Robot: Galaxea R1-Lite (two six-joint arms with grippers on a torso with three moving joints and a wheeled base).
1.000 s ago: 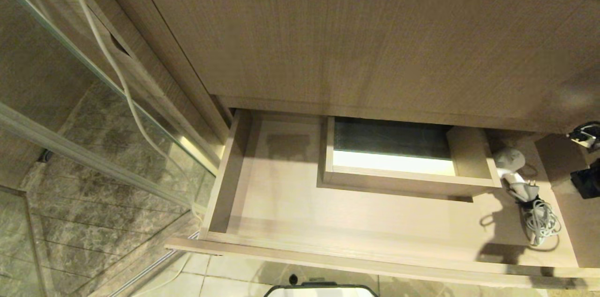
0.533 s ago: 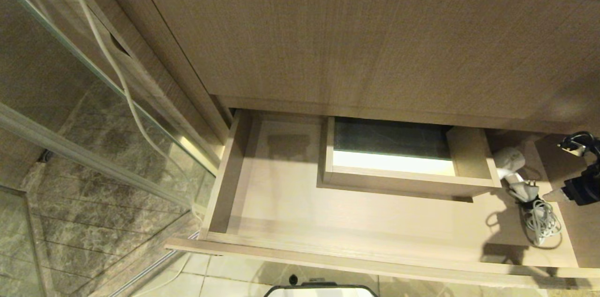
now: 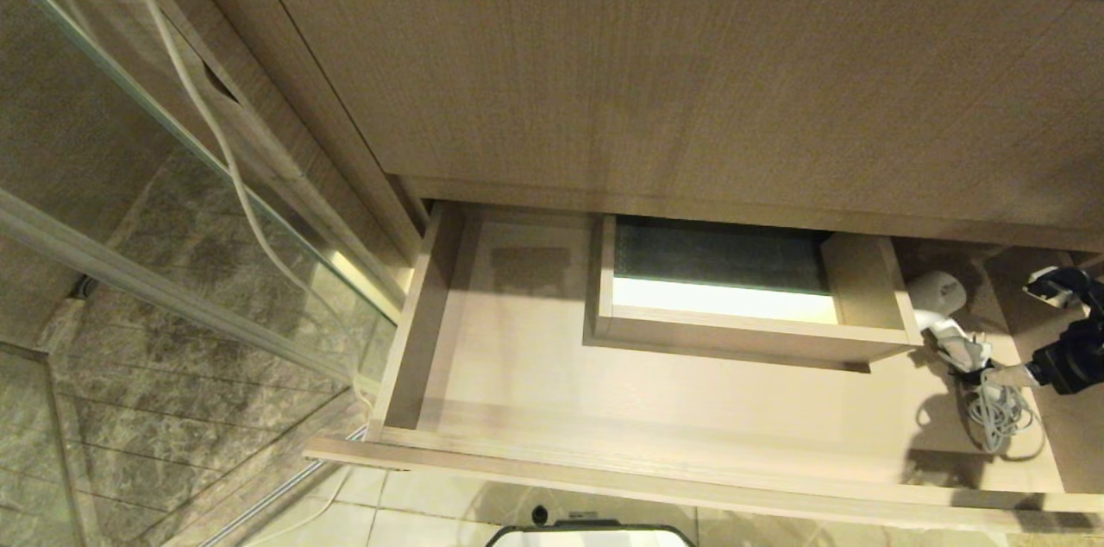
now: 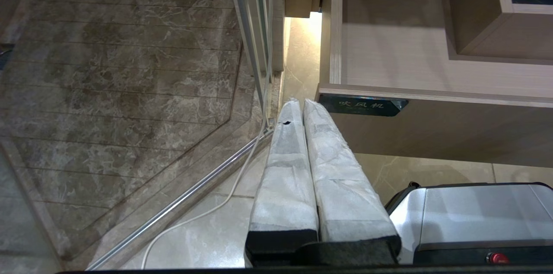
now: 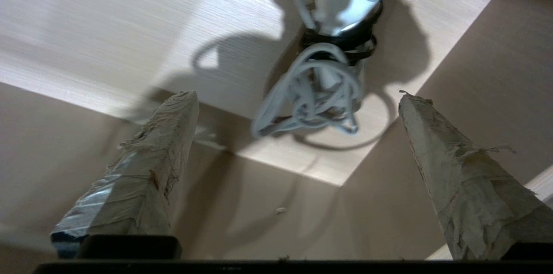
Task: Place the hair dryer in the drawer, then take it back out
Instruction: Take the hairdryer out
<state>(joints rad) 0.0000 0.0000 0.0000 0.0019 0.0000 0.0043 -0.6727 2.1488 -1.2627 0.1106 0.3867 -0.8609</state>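
Matt wood-grain drawer (image 3: 655, 409), smooth white plastic hair dryer (image 3: 938, 297), polished marble floor (image 4: 121, 71).

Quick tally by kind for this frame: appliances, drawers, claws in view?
Hair dryer: 1
Drawer: 1
Claws: 2, left claw and right claw
Total: 4

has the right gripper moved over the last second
Yes. In the head view the right gripper has come further in from the right edge, toward the hair dryer lying in the drawer; its fingers stand apart above the bundled cord.
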